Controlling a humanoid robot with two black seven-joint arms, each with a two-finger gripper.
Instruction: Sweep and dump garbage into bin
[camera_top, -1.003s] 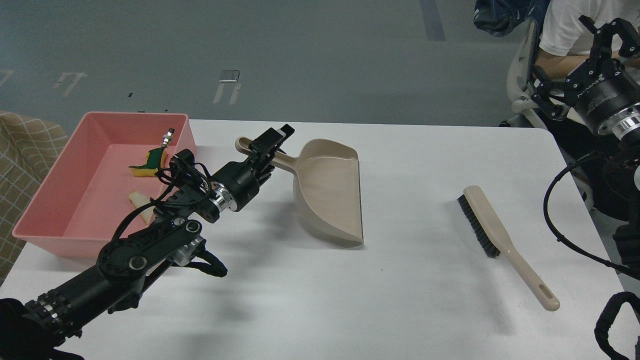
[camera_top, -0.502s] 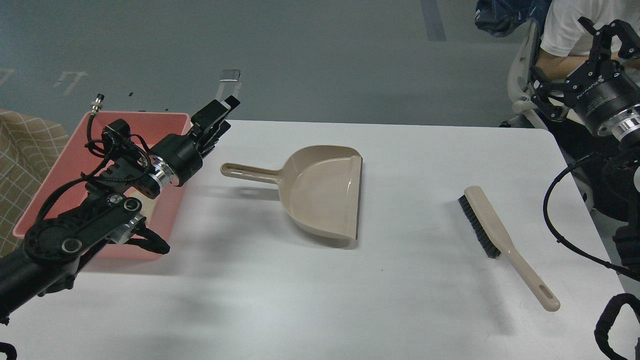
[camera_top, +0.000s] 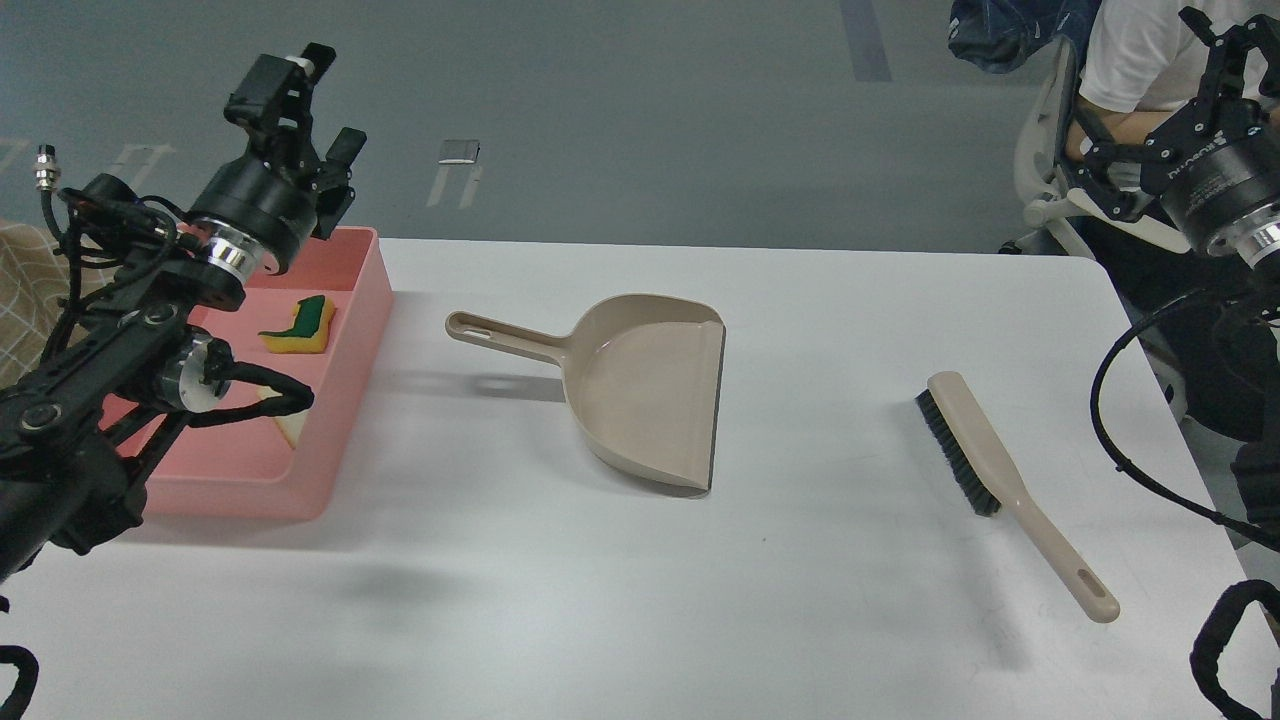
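The pink bin (camera_top: 362, 330) stands at the table's left edge. Inside it lie the yellow sponge piece with green backing (camera_top: 300, 326) and the off-white strip (camera_top: 291, 424), which my left arm partly hides. My left gripper (camera_top: 318, 108) is raised above the bin's far right corner, open and empty. The beige dustpan (camera_top: 650, 390) lies flat on the table's middle, its handle pointing left toward the bin. The beige brush (camera_top: 975, 450) lies on the right. My right gripper (camera_top: 1150, 95) is held high at the far right, off the table, open and empty.
A seated person in a white shirt (camera_top: 1135, 60) and an office chair (camera_top: 1050, 170) are behind the table's right far corner. A checked cloth (camera_top: 20, 280) is left of the bin. The white table (camera_top: 600, 590) ends close to the brush handle on the right.
My left gripper let go of the dustpan handle and swung left and up over the bin. The dustpan went from tilted to flat on the table. The right gripper rose slightly.
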